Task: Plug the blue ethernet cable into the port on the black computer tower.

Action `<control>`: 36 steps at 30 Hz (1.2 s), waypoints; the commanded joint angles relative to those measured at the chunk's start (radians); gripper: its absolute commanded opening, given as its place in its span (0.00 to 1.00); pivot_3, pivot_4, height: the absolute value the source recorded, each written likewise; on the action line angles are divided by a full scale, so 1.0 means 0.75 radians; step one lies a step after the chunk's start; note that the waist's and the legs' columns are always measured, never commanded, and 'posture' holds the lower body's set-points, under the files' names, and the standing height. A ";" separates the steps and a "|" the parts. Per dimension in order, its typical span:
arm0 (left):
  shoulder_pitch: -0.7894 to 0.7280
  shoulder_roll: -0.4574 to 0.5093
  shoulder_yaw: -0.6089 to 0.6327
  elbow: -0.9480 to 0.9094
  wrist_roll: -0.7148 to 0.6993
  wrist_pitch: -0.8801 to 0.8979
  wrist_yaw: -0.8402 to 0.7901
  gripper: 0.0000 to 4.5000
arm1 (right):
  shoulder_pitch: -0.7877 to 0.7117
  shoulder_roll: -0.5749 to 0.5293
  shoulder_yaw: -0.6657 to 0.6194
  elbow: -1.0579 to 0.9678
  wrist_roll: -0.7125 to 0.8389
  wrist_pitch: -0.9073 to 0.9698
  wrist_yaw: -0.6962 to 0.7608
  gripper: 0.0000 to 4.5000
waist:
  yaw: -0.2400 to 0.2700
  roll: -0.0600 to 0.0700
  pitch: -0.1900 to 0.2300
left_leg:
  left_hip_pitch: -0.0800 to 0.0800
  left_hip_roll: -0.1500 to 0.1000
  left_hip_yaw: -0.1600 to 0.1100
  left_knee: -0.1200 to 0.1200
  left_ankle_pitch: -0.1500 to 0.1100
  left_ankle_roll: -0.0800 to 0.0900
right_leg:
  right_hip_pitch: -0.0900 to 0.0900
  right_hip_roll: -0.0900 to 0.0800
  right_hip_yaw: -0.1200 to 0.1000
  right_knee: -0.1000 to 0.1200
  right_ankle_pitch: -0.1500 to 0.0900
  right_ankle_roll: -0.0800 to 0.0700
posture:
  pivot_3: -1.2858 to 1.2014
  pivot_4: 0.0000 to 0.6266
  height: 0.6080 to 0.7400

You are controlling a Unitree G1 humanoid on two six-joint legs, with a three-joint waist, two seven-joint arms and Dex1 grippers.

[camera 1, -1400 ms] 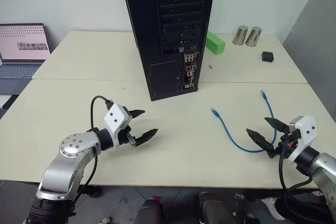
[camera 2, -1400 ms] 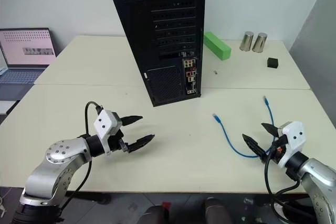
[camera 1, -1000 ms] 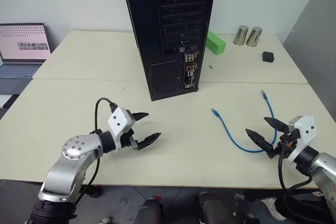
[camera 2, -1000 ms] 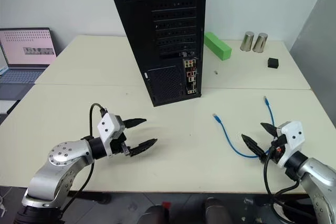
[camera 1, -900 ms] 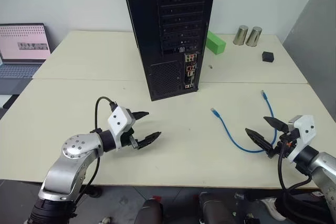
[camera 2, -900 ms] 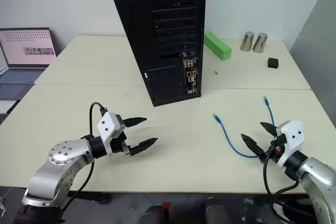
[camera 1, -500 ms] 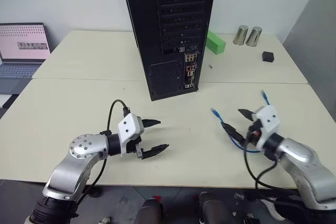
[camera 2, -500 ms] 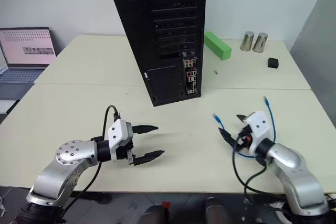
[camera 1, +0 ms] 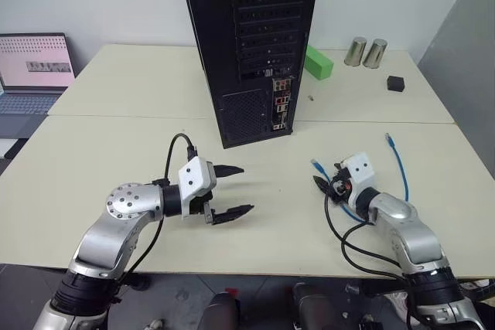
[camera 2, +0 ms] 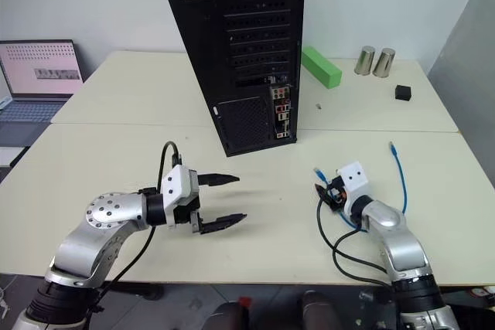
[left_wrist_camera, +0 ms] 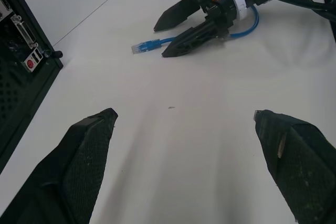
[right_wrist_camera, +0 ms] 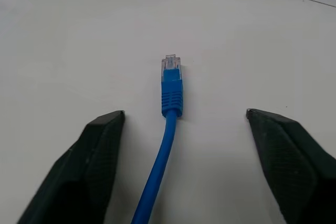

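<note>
The black computer tower [camera 1: 247, 52] stands upright at the table's middle back, its rear face toward me. The port lies somewhere in the small coloured connector panel [camera 1: 279, 104]; I cannot single it out. The blue ethernet cable [camera 1: 402, 175] lies curved on the table at the right, its near plug [right_wrist_camera: 170, 72] flat on the surface and pointing toward the tower. My right gripper [right_wrist_camera: 184, 114] is open and low over the table, a finger on each side of the cable just behind that plug, without touching it. My left gripper [camera 1: 244, 188] hovers open and empty in front of the tower.
An open laptop [camera 1: 35, 67] sits at the far left. Behind the tower's right side lies a green block [camera 1: 317, 62], with two metal cans [camera 1: 363, 52] and a small black box [camera 1: 394, 83] beyond it. A seam [camera 1: 116, 117] joins the two tabletops.
My right gripper has swung in from the table's right edge to straddle the cable's near plug, its fingers a little closer together. My left gripper has drifted to the right, still open.
</note>
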State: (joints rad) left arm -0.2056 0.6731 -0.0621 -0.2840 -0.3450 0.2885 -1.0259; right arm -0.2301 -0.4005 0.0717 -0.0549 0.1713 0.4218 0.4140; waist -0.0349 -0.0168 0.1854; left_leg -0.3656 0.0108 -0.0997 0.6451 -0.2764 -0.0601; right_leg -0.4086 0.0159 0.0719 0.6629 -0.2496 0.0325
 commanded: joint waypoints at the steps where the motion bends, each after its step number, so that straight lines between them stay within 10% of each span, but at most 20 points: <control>1: -0.022 -0.005 0.007 -0.010 -0.022 -0.029 -0.017 1.00 | -0.014 0.004 -0.001 0.004 -0.040 -0.003 -0.017 0.62 | 0.000 0.000 0.000 | 0.000 0.000 0.000 0.000 0.000 0.000 | 0.000 0.000 0.000 0.000 0.000 0.000 | 0.52 0.24 1.00; 12: -0.102 -0.035 -0.044 0.101 0.024 -0.065 -0.031 1.00 | 0.003 -0.014 0.020 -0.050 -0.064 -0.028 0.054 0.01 | 0.002 0.000 0.000 | 0.000 0.000 0.000 0.000 0.000 0.000 | 0.001 0.000 0.000 0.000 0.000 0.000 | 0.52 0.24 1.00; 23: -0.312 -0.104 -0.200 0.324 0.123 -0.226 -0.170 1.00 | 0.034 -0.253 0.208 -0.544 0.120 0.140 0.510 0.01 | 0.001 0.000 0.000 | 0.000 0.000 -0.001 0.000 0.000 0.000 | 0.000 0.000 -0.001 0.000 0.000 0.000 | 0.52 0.24 1.00; 36: -0.381 -0.136 -0.281 0.425 0.165 -0.307 -0.313 1.00 | -0.034 -0.229 0.267 -0.600 0.115 0.231 0.496 0.00 | 0.001 0.000 0.001 | -0.001 0.000 -0.002 0.000 0.000 0.000 | 0.000 0.000 -0.001 0.000 0.000 0.000 | 0.52 0.24 1.00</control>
State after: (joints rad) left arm -0.4726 0.5708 -0.2747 0.0434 -0.2235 0.0775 -1.2541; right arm -0.2420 -0.5770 0.2730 -0.4564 0.2553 0.5966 0.7902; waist -0.0344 -0.0169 0.1858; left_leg -0.3661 0.0105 -0.1010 0.6454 -0.2763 -0.0601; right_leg -0.4083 0.0162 0.0708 0.6627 -0.2496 0.0327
